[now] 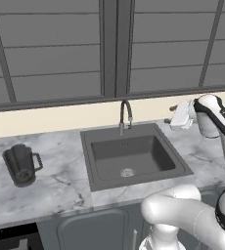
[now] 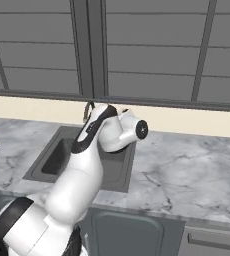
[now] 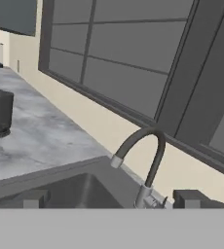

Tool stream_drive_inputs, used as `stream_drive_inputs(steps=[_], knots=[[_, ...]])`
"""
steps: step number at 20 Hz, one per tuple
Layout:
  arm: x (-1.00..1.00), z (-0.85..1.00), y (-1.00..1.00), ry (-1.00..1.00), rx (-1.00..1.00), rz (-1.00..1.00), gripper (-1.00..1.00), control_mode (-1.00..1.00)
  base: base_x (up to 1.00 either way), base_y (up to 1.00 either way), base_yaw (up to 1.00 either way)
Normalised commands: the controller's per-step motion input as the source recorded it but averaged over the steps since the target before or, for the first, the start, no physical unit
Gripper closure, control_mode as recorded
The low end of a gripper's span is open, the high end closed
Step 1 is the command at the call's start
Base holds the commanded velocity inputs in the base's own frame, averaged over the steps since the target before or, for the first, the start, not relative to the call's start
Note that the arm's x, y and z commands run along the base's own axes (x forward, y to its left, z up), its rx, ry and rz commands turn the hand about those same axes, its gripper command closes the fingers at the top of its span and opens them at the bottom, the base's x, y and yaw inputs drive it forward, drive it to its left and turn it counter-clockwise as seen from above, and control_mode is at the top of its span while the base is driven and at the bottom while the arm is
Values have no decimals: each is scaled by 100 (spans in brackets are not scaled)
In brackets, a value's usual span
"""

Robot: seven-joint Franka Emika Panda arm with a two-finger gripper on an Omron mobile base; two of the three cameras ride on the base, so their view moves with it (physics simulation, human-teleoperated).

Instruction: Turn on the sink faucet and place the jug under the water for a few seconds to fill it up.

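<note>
White-and-grey veined marble counter [image 1: 56, 183], smooth and flat, under a long dark-framed window [image 1: 109, 49] above a cream wall strip. Set into the marble, a rectangular dark-grey recessed sink [image 1: 134, 156] with a round pale drain [image 1: 127, 172]. At its far rim, a slim dark-grey gooseneck sink faucet [image 1: 125, 116], high arched spout with a pale tip, small lever at its base [image 3: 158, 201]; no stream under the spout. Far left on the counter, well apart from the basin, a dark grey-black, slightly translucent cylindrical jug [image 1: 20, 165] with a loop handle on its right side, upright. White arm with dark joints folded high at the right of the sink, wrist bent leftward towards the tap. Two-finger gripper [image 3: 113, 198] level with the faucet, fingers [image 3: 32, 198] spread wide, nothing between them.
</note>
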Motion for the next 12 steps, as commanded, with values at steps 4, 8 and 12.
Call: stream_drive_inputs(steps=[4, 8, 12], knots=[[12, -10, 0, -9, -2, 10, -100, -100, 0, 0, 0], [24, -15, 12, -8, -2, 2, -100, -100, 0, 0, 0], [23, -46, 41, -1, -6, 0, -100, -100, 0, 0, 0]])
